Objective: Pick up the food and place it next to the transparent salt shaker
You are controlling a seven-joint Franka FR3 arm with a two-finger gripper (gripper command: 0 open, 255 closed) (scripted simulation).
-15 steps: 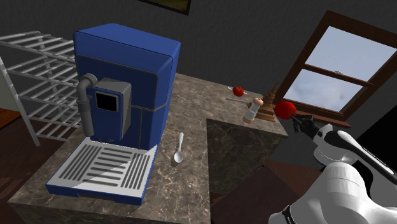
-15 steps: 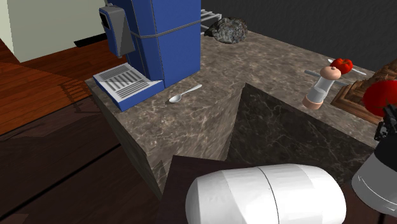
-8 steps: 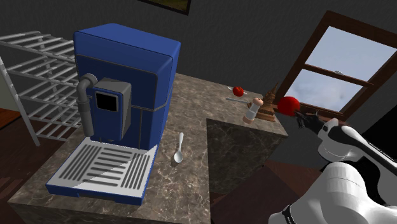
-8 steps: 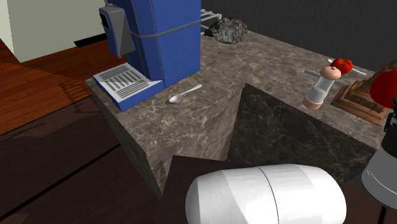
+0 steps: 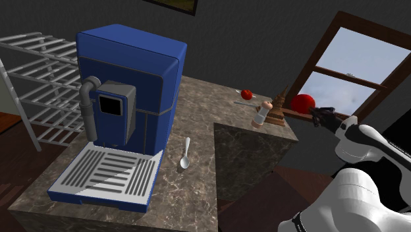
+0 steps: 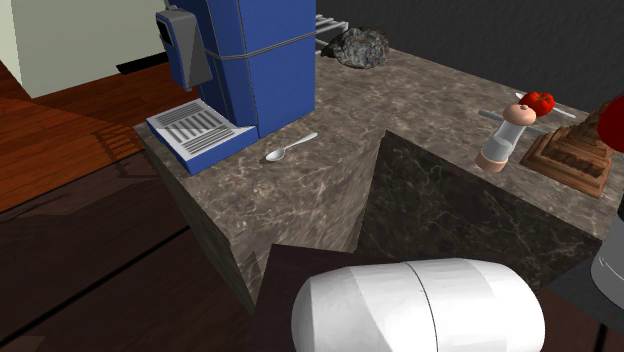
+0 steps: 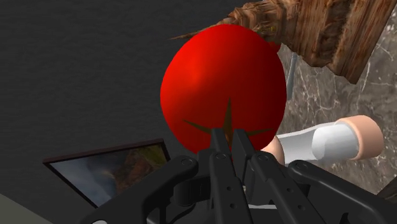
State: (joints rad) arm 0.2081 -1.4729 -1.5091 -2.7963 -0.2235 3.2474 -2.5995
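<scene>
A large red tomato [image 5: 302, 103] hangs in the air off the counter's far corner, with my gripper [image 5: 315, 114] shut on it. In the wrist view the black fingers [image 7: 222, 147] stand close together against the tomato [image 7: 222, 86] at its green stem. A sliver of the tomato [image 6: 613, 121] shows at the second exterior view's right edge. The salt shaker [image 5: 262, 113], white with pinkish ends, stands on the counter beside a wooden stand [image 5: 279, 109], below and to the left of the tomato. The shaker [image 7: 334, 140] lies just past the gripper. A smaller tomato [image 5: 246, 94] rests behind the shaker [image 6: 504, 138].
A blue coffee machine [image 5: 128, 92] fills the marble counter's [image 5: 201, 118] left part, with a spoon [image 5: 186, 154] beside it. The counter has a notch cut into its near right side. A wire rack [image 5: 33, 86] stands far left, a window [image 5: 349, 66] behind the tomato, and a dark rock [image 6: 360, 47] at the counter's back.
The gripper has carried the large tomato upward and to the shoulder view's right, away from the wooden stand. In the second exterior view it has slid to the right edge.
</scene>
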